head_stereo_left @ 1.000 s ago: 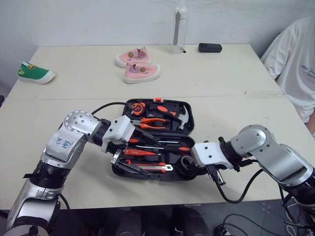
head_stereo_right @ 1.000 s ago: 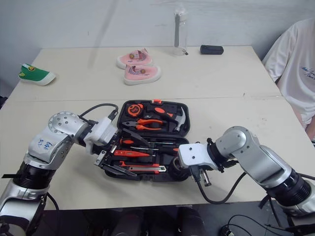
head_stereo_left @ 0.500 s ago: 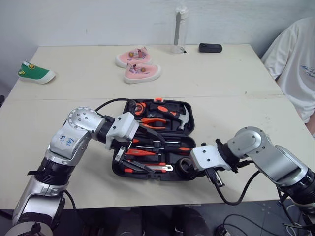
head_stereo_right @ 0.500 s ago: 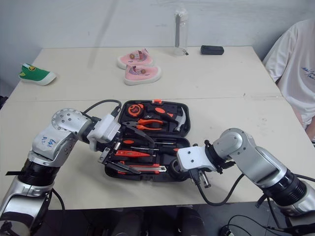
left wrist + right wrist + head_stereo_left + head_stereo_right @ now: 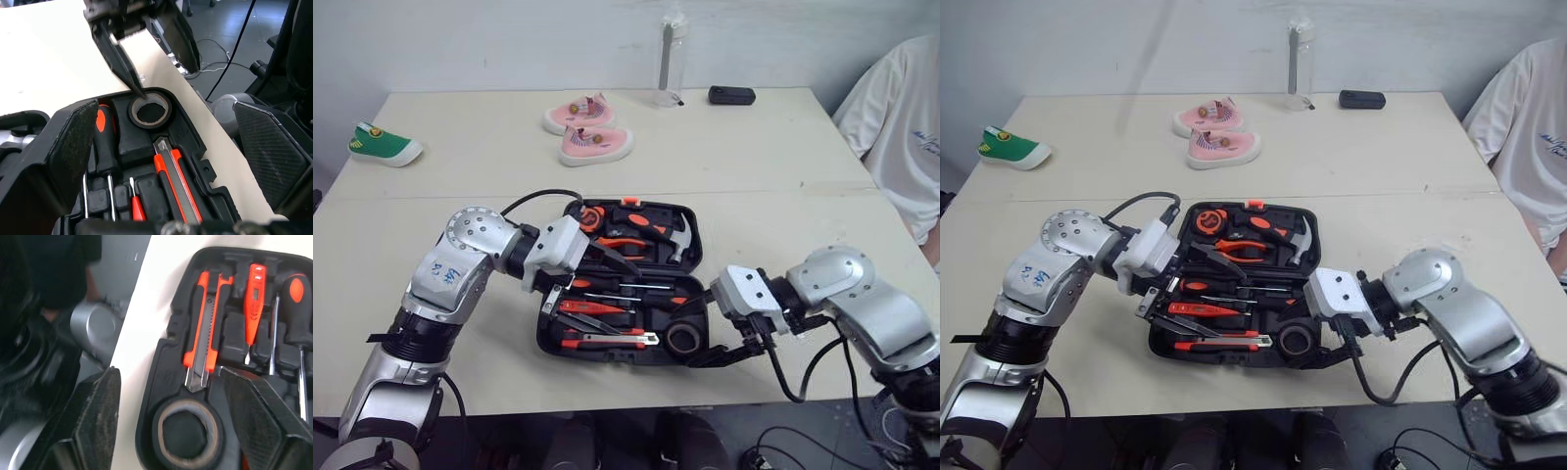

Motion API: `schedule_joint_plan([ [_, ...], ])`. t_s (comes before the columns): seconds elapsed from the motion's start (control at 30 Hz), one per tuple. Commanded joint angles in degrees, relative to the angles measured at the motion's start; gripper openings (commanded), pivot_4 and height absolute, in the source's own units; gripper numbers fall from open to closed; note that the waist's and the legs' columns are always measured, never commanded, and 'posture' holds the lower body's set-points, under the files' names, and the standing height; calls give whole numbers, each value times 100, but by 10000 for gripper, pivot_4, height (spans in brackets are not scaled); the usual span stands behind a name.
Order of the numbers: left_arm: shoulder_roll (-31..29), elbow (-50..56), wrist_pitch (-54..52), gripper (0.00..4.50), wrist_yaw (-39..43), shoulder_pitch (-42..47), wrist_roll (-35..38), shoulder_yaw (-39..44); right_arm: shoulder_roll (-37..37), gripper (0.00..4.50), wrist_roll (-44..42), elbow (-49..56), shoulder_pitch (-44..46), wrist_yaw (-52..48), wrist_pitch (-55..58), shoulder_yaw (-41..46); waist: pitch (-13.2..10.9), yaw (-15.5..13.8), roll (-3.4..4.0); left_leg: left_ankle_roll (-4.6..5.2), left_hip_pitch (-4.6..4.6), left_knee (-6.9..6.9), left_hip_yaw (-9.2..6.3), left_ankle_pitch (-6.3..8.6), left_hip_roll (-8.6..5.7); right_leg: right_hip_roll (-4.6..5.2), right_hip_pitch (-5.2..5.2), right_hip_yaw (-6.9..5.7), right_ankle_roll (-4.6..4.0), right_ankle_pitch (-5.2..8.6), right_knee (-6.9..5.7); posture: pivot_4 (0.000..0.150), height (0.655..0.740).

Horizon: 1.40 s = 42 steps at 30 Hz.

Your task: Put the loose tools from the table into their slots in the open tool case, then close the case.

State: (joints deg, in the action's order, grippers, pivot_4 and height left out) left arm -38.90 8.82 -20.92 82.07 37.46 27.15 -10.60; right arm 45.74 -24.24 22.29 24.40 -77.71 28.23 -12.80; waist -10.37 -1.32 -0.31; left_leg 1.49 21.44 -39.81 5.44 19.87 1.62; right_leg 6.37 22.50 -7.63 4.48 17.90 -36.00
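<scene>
While slotted, tape (image 5: 186, 436) beside right pincer (image 5: 170, 376)

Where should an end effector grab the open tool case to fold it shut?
The tool case lies flat open, hinged across its middle, so probably grip the near half's front rim, coming from the robot's side. That edge should give the most leverage.

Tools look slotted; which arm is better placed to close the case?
Probably left: the left end effector hangs over the tool case hinge, near the far half; the right end effector straddles the tape roll.
</scene>
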Motion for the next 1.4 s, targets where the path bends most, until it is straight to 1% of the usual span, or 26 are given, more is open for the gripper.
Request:
schedule_joint_plan([
  [0.03,-26,228,-34,45000,-7,-42,99,62,-265,25565,-81,-134,-308,268,-451,242,0,0,1,0,1,0,2,0,-1,0,3,1,0,0,-1,1500,7316],
  [0.07,-31,255,-45,45000,-10,-71,107,62,-306,22322,-47,-164,-432,269,-564,221,0,-4,1,0,1,2,2,0,0,-2,3,1,0,0,-1,1500,7316],
  [0.13,-32,331,-87,45000,-29,-116,124,54,-375,12258,-130,-219,-649,300,-571,218,0,-10,1,0,1,1,0,0,0,-3,1,0,0,0,0,1500,7316],
  [0.17,-32,374,-115,45000,-36,-130,134,51,-402,8061,-190,-256,-733,321,-530,229,0,-6,1,0,1,1,1,0,-2,-3,1,0,0,0,0,1500,7316],
  [0.2,-29,412,-143,45000,-45,-137,140,49,-414,1826,-204,-305,-804,325,-530,235,0,-2,1,0,1,0,2,0,-2,-3,1,2,0,0,0,1500,7316],
  [0.23,-24,442,-170,45000,-53,-139,143,48,-404,305,-181,-360,-862,311,-572,229,0,-1,1,0,0,-1,2,0,-1,-3,2,3,2,-1,-1,1500,7316],
  [0.43,-17,495,-278,45000,-72,-73,159,55,-234,305,267,-719,-1065,244,-966,20,0,-2,1,0,-1,-1,1,0,1,-4,2,3,1,-1,-1,1500,7316],
  [0.5,-8,462,-315,45000,-80,-5,162,54,-151,305,904,-1088,-1049,428,-1236,-286,0,-2,1,0,-1,-1,1,0,1,-4,2,4,1,-1,-1,1500,7316],
  [0.57,0,440,-345,45000,-86,47,161,53,-97,305,1204,-1361,-1046,548,-1187,-473,0,1,0,0,-3,-2,2,0,0,-4,0,4,1,-1,-1,1500,7316],
  [0.7,-2,434,-386,45000,-87,93,169,59,77,305,992,-1371,-1237,393,-940,-466,8,-1,-9,0,-33,-2,2,0,2,-2,-22,8,1,0,3,1500,7316],
  [0.8,-7,461,-477,45000,-140,66,223,107,134,305,266,-746,-1350,356,-525,-59,8,-32,-9,0,-31,-3,-4,0,-1,5,-25,6,1,0,2,1500,7316],
  [0.9,-44,541,-552,45000,-228,-20,253,182,147,305,-421,-124,-1323,557,-104,501,8,-38,-9,10,-12,-5,-11,6,-6,10,-22,3,6,-3,5,1500,7316],
  [1.0,-159,552,-603,45000,-405,-159,205,365,270,305,-722,255,-1299,852,128,1098,4,-10,-4,15,-2,-8,-7,8,-7,12,-12,5,10,-6,5,1500,7316],
  [1.1,-381,395,-707,45000,-728,-346,127,722,502,305,-820,352,-1379,1170,317,1820,3,6,-4,14,-4,-8,-7,8,-2,8,-10,5,11,-6,3,1500,7316],
  [1.23,-749,-5,-598,45000,-1213,-820,-48,1372,780,305,-635,32,-1722,1433,232,2654,3,-2,-3,13,-7,6,-6,8,-1,8,-6,6,9,-5,5,1500,7316],
  [1.3,-968,-373,-336,45000,-1324,-1082,-237,1640,857,305,-423,-244,-1811,1609,164,2802,3,-1,-3,13,-8,8,-3,8,-2,8,-6,7,9,-5,6,1500,7316],
  [1.4,-1256,-1316,363,45000,-1442,-1274,-676,1837,917,305,-30,-637,-1756,1896,110,2660,3,4,-3,14,-10,8,5,8,-4,10,-5,11,9,-5,5,1500,7316],
])
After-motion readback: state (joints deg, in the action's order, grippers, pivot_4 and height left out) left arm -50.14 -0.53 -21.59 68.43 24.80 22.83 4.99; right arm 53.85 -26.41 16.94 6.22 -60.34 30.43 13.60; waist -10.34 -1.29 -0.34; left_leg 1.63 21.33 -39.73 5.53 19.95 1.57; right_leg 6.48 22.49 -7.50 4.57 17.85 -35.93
